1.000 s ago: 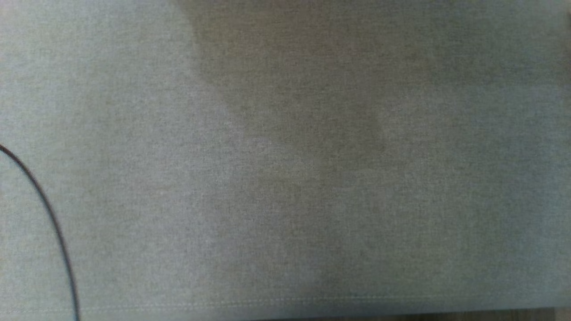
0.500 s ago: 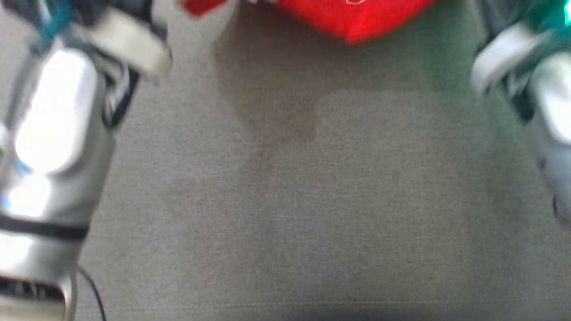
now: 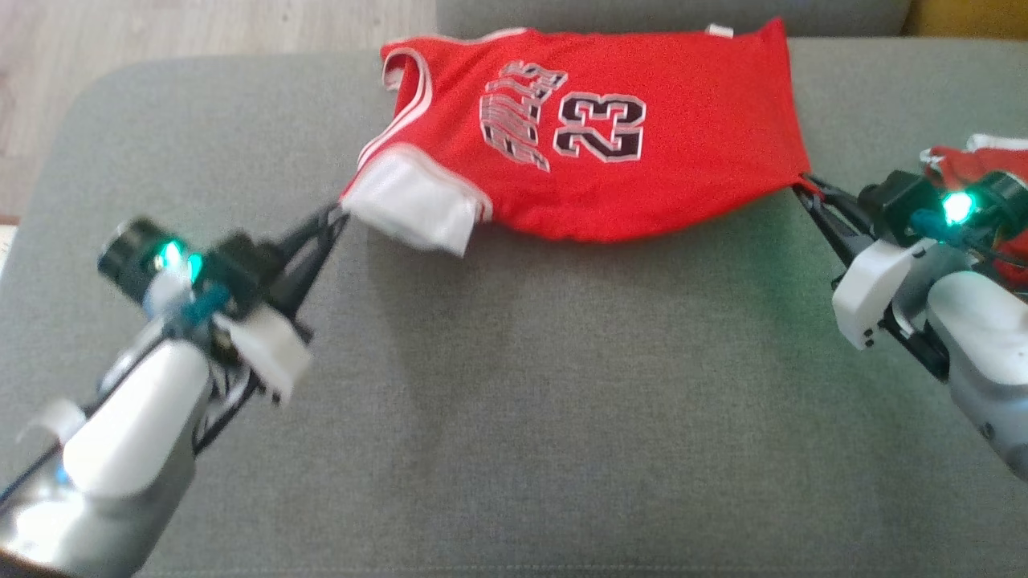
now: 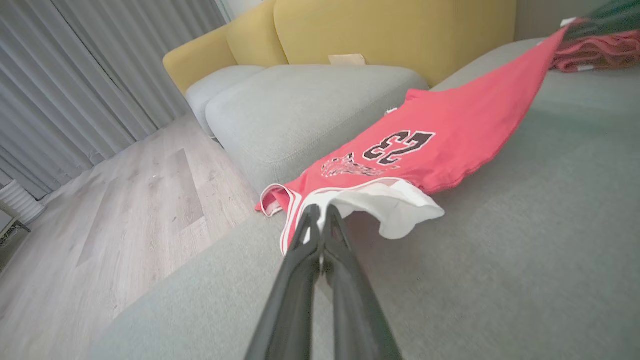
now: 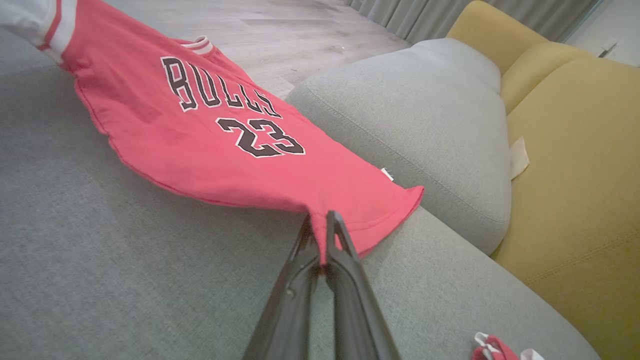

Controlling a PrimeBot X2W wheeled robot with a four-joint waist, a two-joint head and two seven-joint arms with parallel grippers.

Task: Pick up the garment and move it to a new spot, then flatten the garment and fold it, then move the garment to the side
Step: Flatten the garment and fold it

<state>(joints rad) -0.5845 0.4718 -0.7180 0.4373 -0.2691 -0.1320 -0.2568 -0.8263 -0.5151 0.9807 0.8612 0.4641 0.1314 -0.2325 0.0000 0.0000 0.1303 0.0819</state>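
The garment (image 3: 610, 168) is a red basketball jersey with a black 23 and white trim, stretched between both grippers just above the grey sofa cushion (image 3: 514, 401). My left gripper (image 3: 336, 215) is shut on its white-trimmed shoulder end at the left. In the left wrist view that gripper (image 4: 320, 212) pinches the white fabric of the garment (image 4: 450, 140). My right gripper (image 3: 803, 186) is shut on the hem corner at the right. The right wrist view shows this gripper (image 5: 320, 220) clamping the red edge of the garment (image 5: 225, 150).
More red cloth (image 3: 980, 172) lies on the cushion behind my right wrist. A second grey cushion (image 5: 415, 110) and a yellow sofa back (image 5: 575, 165) stand beyond the jersey. Wooden floor (image 4: 125, 210) drops off past the cushion's left edge.
The head camera has swung up from bare grey cushion to take in both arms and the jersey. The pictures do not show whether the garment itself moved.
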